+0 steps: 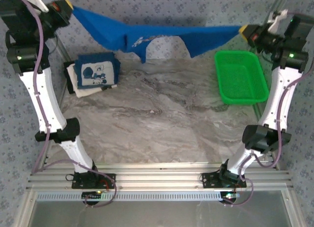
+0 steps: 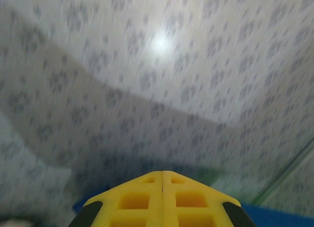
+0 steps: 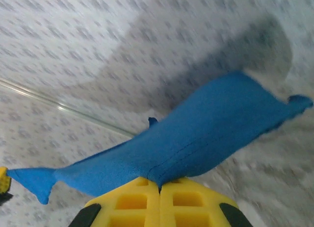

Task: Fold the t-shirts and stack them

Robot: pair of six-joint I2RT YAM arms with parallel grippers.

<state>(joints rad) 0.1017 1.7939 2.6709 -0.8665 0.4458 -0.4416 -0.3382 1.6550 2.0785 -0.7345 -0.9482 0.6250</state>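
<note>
Two-point hold | left gripper (image 1: 73, 8) clamped on blue t-shirt (image 1: 162, 36) | right gripper (image 1: 242, 29) clamped on same | stretched aloft, leftward from basket (image 1: 222, 85)

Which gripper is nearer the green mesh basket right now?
Right. The right gripper sits just beyond the green basket, clamping the royal-blue t-shirt; the left gripper holds the shirt's other end, far off to the left.

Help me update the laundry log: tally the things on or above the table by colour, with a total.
royal-blue t-shirt: 1
navy t-shirt: 1
white t-shirt: 1 visible, under the navy one
black t-shirt: 1 visible, under the white one
green basket: 1
Total: 5
</note>
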